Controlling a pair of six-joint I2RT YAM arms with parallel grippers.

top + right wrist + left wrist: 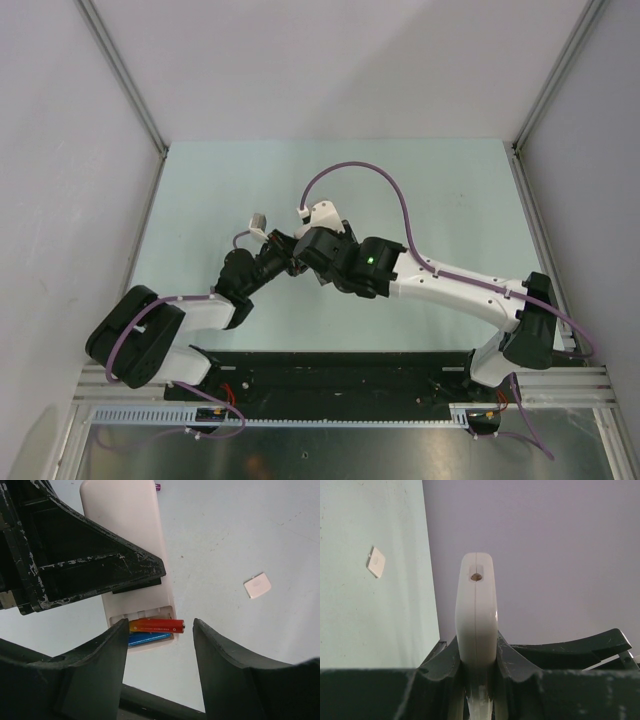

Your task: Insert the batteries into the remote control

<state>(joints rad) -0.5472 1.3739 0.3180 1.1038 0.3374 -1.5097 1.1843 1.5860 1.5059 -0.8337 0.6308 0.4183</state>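
bright, even, diffuse light with faint soft shadows; wrist views blur close up, the overhead view is sharp.

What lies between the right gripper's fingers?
In the right wrist view, the red battery, poking out of the remote beside the blue battery, lies between the fingers of the right gripper.

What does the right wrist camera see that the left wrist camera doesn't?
Only the right wrist: the open compartment in the remote, holding a red battery and a blue battery, the red one sticking past the edge. Only the left wrist: the remote's end face with its small hole. Both: the remote clamped in the left gripper, and a white cover lying on the table.
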